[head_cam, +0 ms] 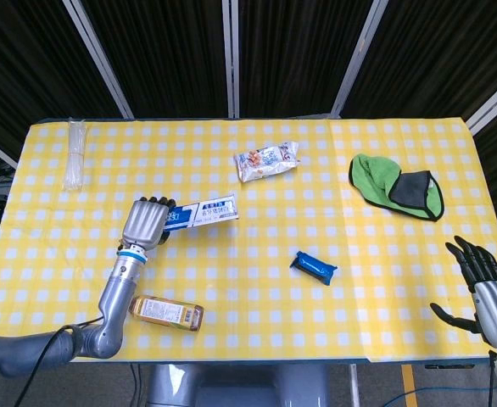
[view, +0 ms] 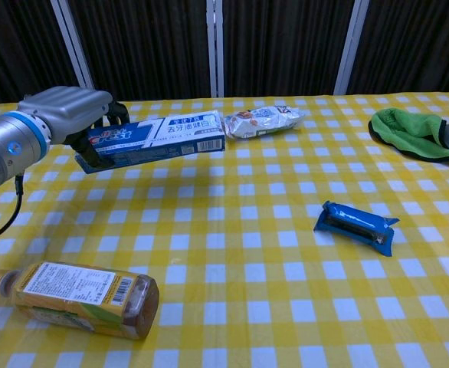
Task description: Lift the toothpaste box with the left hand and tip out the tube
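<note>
At left of centre in the head view, left hand (head_cam: 145,223) grips one end of the toothpaste box (head_cam: 199,212), fingers wrapped round it, holding it clear of the worktop (head_cam: 257,280), far end slightly raised, presumably ready for tipping.

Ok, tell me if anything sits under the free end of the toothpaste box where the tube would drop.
Nothing visible does. The left robot hand holds the toothpaste box above bare tablecloth; the snack packet lies beyond its free end, the bottle nearer the front edge.
</note>
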Controlling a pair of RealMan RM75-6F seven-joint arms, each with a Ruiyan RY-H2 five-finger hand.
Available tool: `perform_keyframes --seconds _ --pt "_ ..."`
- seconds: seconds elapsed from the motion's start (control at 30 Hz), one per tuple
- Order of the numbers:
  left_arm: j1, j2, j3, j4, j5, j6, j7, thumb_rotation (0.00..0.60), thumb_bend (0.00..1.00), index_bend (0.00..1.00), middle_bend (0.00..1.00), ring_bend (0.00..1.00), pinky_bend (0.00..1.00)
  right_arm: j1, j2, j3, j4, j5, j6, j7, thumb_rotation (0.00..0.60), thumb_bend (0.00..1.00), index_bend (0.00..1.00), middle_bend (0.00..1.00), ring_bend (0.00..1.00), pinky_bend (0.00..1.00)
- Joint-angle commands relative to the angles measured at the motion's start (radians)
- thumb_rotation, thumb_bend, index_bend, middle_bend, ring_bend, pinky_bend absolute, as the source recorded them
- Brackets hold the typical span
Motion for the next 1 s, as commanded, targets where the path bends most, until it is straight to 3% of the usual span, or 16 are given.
perform_keyframes --seconds 0.03,0.47,0.77,1.0 --pt "0.011 0.077 0.007 -0.068 0.057 0.024 0.0 0.6 0.4 0.54 0.36 0.39 0.42 -0.001 0.0 -0.001 -0.003 -0.002 0.003 -0.004 0.6 0.08 0.0 0.0 0.0 0.0" --pt "-0.033 0.439 0.075 -0.222 0.281 0.003 0.235 0.6 0.4 0.48 0.31 0.36 0.39 -0.01 0.004 -0.002 -0.015 -0.016 0.024 -0.013 0.6 0.08 0.0 0.0 0.0 0.0" --pt "-0.082 0.526 0.126 -0.176 0.473 0.007 0.487 0.6 0.4 0.45 0.3 0.36 0.39 -0.014 0.008 -0.004 -0.02 -0.026 0.035 -0.011 0.6 0.08 0.0 0.0 0.0 0.0" --pt "-0.092 0.531 0.112 -0.208 0.521 0.007 0.531 0.6 0.4 0.46 0.29 0.35 0.39 -0.016 0.01 -0.003 -0.019 -0.027 0.041 -0.003 0.6 0.08 0.0 0.0 0.0 0.0"
